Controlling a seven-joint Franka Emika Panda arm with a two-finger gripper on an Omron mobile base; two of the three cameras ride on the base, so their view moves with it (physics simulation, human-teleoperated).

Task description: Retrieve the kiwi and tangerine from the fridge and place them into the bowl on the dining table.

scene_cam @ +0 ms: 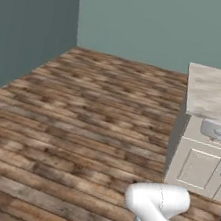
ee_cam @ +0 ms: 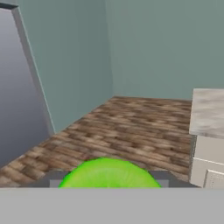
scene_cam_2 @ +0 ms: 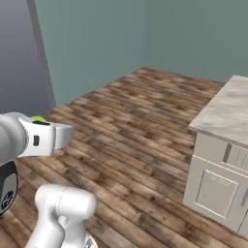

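Green and bright, the kiwi (ee_cam: 109, 173) sat clamped between the fingers of the claw (ee_cam: 109, 181) in the hand view, its rounded top bulging just above them. We saw the claw grasping that fruit, carried in the air above the wooden plank floor (scene_cam: 81, 118). In the right base view the white arm (scene_cam_2: 29, 138) reached out level from the left edge, with a sliver of green showing at its upper side. In the left base view the hand end lay near the right edge, just beside the cream cabinet front (scene_cam: 197, 167), and green showed on top of it. A bench (scene_cam_2: 227, 114) with a beige, marble-like stone top stood to the right, well apart from the teal walls.
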